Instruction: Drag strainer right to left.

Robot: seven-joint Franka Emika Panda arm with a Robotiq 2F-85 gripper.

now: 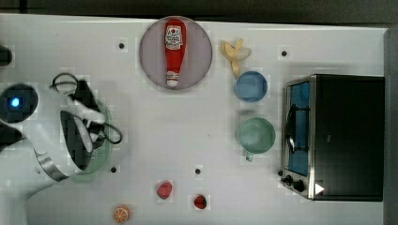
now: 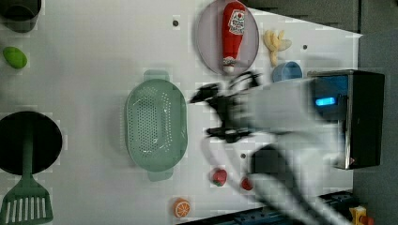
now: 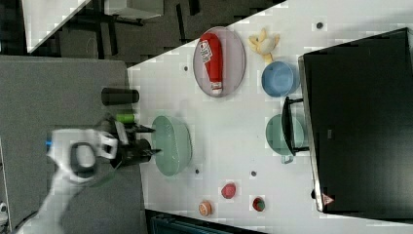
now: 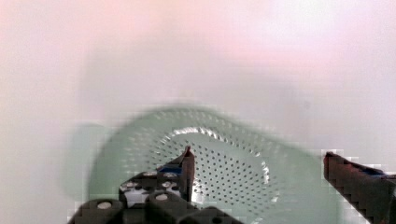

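A: Start at the wrist view: the gripper (image 4: 257, 161) hangs with its jaws spread wide, nothing between them. One dark fingertip (image 4: 188, 161) shows over the perforated bowl of the strainer (image 4: 210, 163), the other out past its rim.

B: So it's above the strainer, not on it?

A: That's how it reads. In the left view the gripper (image 2: 206, 115) sits just beside the strainer (image 2: 156, 124), off the left view's right rim, fingers apart and gripping nothing. Neither tip touches the plastic.

B: And where is the strainer on the desk?

A: In the top view the strainer (image 1: 101, 150) lies in the left part of the view, mostly under the arm. In the right view the strainer (image 3: 171, 145) sits towards the left, with the gripper (image 3: 148, 141) just off that side.

B: Room to move?

A: Some to the left. The other way there's a broad bare stretch of desk before the mint mug (image 1: 256, 136) and blue bowl (image 1: 251, 86), then the toaster oven (image 1: 335, 137) at the far end. Two strawberries (image 1: 164, 190) and an orange half (image 1: 121, 214) lie near the top view's bottom edge; the plate (image 1: 155, 51) with the ketchup bottle (image 1: 174, 49) sits by the top edge, the banana peel (image 1: 236, 52) next to it.

B: Which way does it point?

A: Long axis runs top to bottom in the left view, tab handles at both ends, open side up.
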